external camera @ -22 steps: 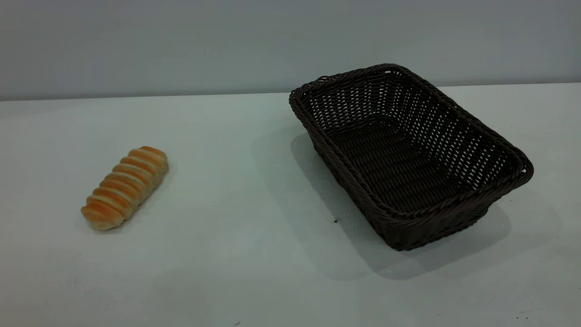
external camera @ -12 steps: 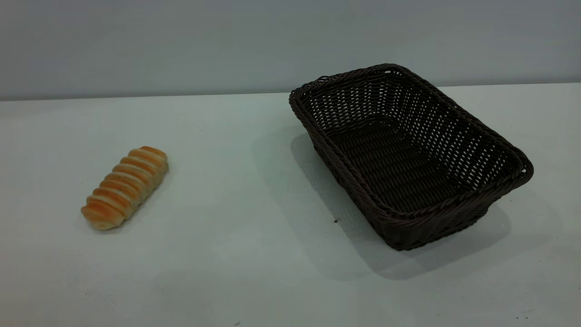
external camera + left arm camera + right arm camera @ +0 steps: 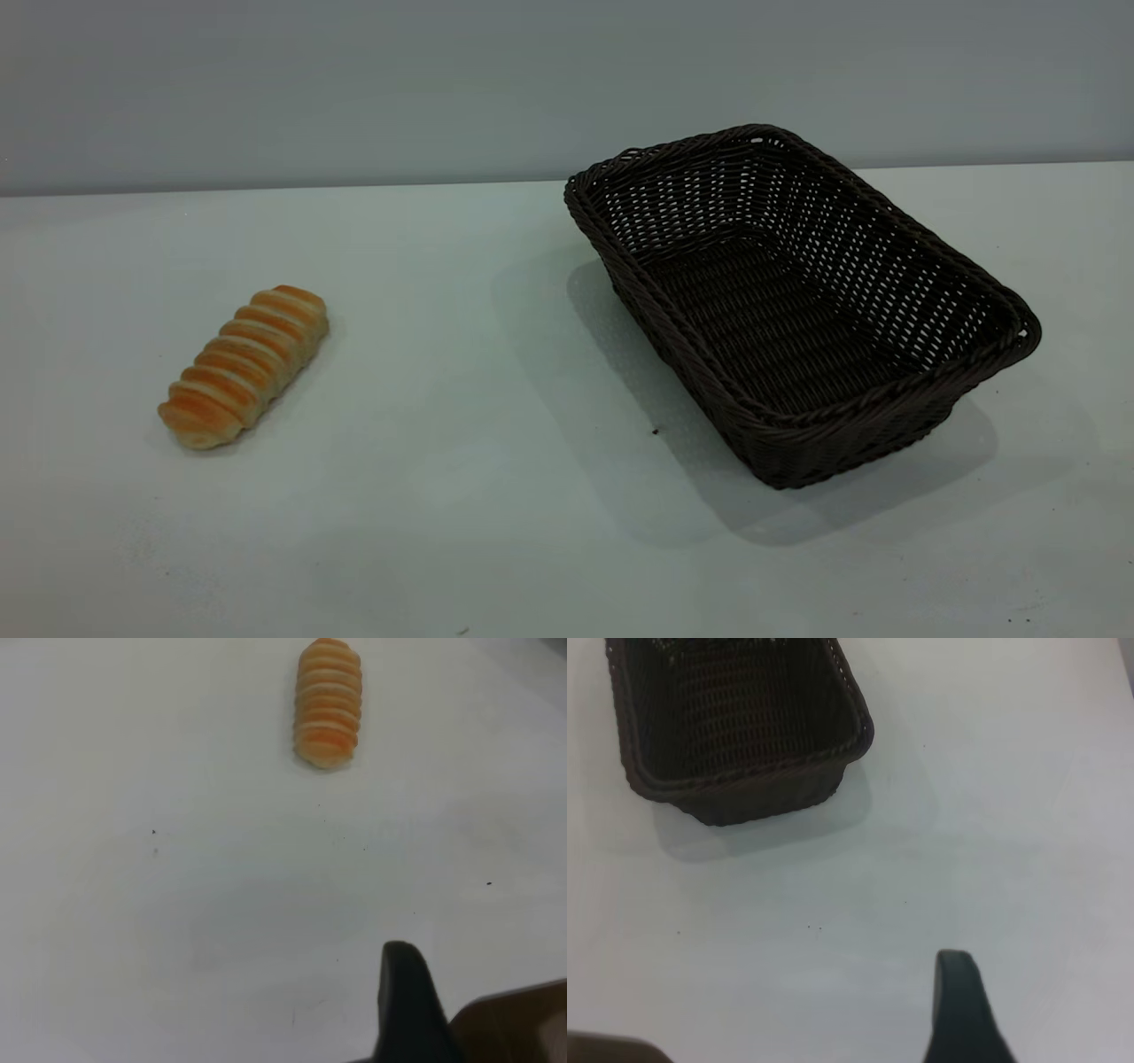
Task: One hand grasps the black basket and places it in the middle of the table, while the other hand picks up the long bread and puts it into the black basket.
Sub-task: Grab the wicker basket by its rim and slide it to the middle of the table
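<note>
Bread, a small ridged golden-orange loaf (image 3: 244,366) well apart from the dark woven wicker basket (image 3: 895,403), likely soft: pinch mid-length; gripper spread untellable.

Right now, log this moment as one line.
black basket: empty, table right | long bread: table left, untouched | left claw, right claw: clear of both

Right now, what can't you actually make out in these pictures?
- Left hand: the left wrist view shows one dark finger; the bottom edge cuts off the rest, so open or shut is unknown.
- Right hand: likewise one finger in the right wrist view.
- Black basket: far end cut off by the right wrist view's edge.
- Both arms: outside the exterior view.
</note>
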